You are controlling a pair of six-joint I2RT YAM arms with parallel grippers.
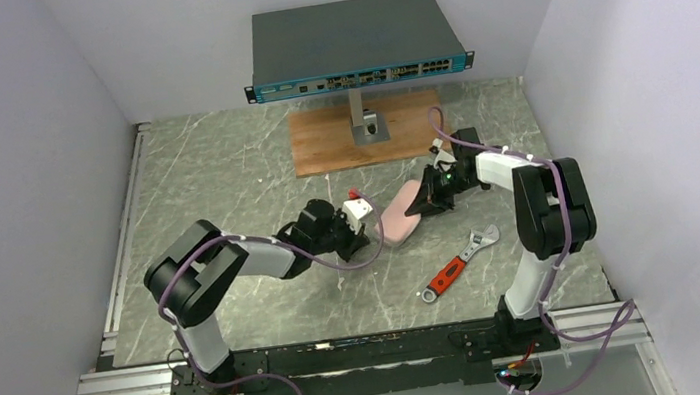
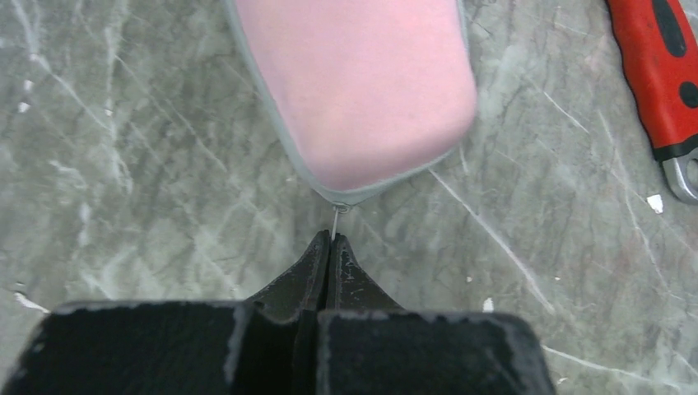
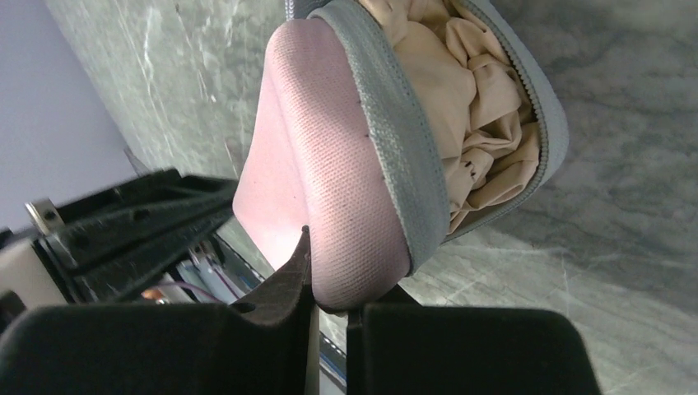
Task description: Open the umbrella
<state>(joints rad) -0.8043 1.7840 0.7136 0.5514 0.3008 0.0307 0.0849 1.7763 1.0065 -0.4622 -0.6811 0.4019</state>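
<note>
Umbrella (image 3: 481, 107), peach fabric bunched in a part-unzipped pink case (image 1: 401, 217), lies mid-table (image 1: 222, 173), long axis running across the line between the grippers: left gripper (image 2: 331, 245) pinching the zip pull (image 2: 338, 216), right gripper (image 3: 328, 276) clamping one long side.

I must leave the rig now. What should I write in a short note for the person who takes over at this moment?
Left gripper: shut on the zipper pull at one end of the pink case.
Right gripper: shut on one long side of the case.
Umbrella: collapsed inside the case, between the two grippers over the marble table. Its peach fabric shows through the open zip. The red-handled wrench lies nearby, untouched.
Done: the case is partly unzipped; how far cannot be told.
Left: finish the zip, take the umbrella out, open it.
</note>
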